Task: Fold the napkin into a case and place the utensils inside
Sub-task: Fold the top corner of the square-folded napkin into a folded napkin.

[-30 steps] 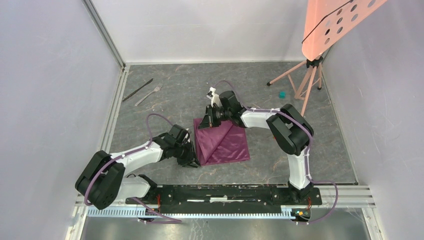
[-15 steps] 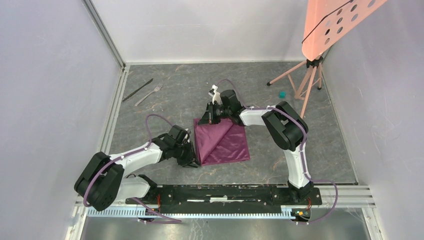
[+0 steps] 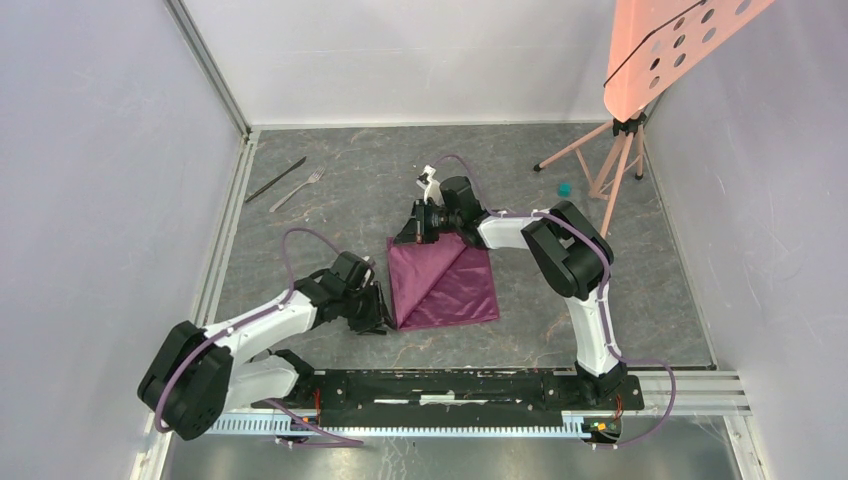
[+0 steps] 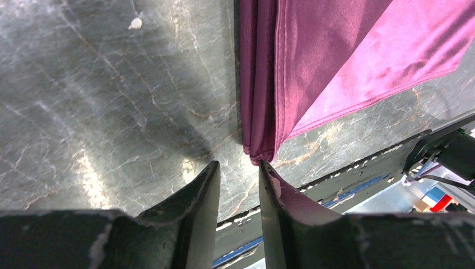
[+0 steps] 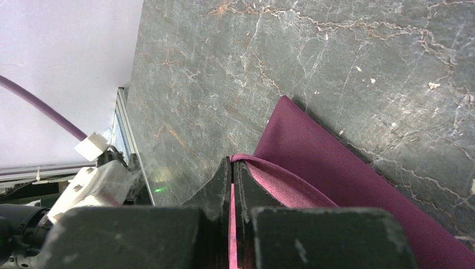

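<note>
— What is nearest to you, at the near edge of the bench [image 3: 300,240]?

— My left gripper [image 4: 239,168]. It is low over the stone surface, left of the middle. Its two fingers stand a little apart with only bare bench between them, so it holds nothing.

— And where is the napkin?

— The napkin [image 3: 450,285] lies about in the middle of the bench, a bit closer to the near edge than to the far one. It is folded, and a diagonal crease goes across its top layer. At its near-left corner several layers are stacked. This corner is just beside the tips of my left gripper. I cannot tell if it touches them.

— What is your other arm doing?

— My right gripper [image 5: 232,162] is at the far-left corner of the napkin. Its fingers are pressed together on a thin edge of the cloth. This edge rises a little above the layer under it, and that layer lies flat on the bench.

— And the utensils?

— They are well apart from the napkin, near the far-left corner of the bench. The fork [image 3: 298,189] and the knife [image 3: 277,178] lie side by side, both slanted, and the knife is closer to the left edge.

— Is there something more behind?

— Yes, a small teal cube [image 3: 565,187] toward the far-right corner, beside the legs of a tripod [image 3: 615,160].
</note>
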{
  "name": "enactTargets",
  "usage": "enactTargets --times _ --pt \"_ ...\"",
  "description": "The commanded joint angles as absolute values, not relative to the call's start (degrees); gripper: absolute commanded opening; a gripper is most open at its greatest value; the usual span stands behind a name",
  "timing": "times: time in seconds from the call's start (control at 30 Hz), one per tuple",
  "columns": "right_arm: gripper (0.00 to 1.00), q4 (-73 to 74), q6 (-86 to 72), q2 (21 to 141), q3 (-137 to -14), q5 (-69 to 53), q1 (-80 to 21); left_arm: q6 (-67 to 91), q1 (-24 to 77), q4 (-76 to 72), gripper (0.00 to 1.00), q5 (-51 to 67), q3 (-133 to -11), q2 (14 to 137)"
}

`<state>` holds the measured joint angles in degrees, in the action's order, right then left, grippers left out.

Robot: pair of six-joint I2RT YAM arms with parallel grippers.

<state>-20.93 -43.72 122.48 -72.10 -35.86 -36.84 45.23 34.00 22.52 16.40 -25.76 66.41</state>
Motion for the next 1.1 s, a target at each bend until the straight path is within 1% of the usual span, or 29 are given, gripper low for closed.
enactTargets --times 0.0,0.3,0.4,0.47,0.53,0.73,0.93,0.97,1.07 --pt "0.00 -23.8 -44.0 123.6 -74.3 -35.7 -36.8 45.2 34.2 26.6 0.40 14.0 -27.1 62.6" --pt "0.00 -23.8 -43.8 123.3 -73.4 -35.0 -36.3 44.1 34.2 30.3 0.44 13.0 -32.1 61.5" --pt "0.00 -23.8 -43.9 123.5 -73.3 -35.0 -36.2 44.1 34.2 28.0 0.51 14.3 -33.2 63.5" --pt "0.00 -24.1 -44.1 123.6 -73.2 -35.0 -36.2 43.4 34.2 27.4 0.52 14.7 -34.5 66.3" --pt "0.00 -24.0 -44.1 123.6 -73.2 -35.1 -36.1 42.8 34.3 26.7 0.50 14.6 -35.2 69.1" --pt "0.02 -23.6 -43.7 123.5 -73.1 -35.4 -35.9 42.2 33.9 24.1 0.38 14.5 -35.4 74.6" --pt "0.05 -23.5 -43.6 123.3 -72.9 -35.6 -35.9 42.1 33.9 23.5 0.34 14.3 -34.3 75.4" --pt "0.07 -23.3 -43.5 123.3 -73.0 -35.7 -35.9 42.1 33.9 23.4 0.34 14.4 -34.1 75.3" --pt "0.20 -22.1 -42.3 122.7 -73.4 -35.2 -35.9 42.2 34.0 23.0 0.33 14.4 -33.2 75.6"
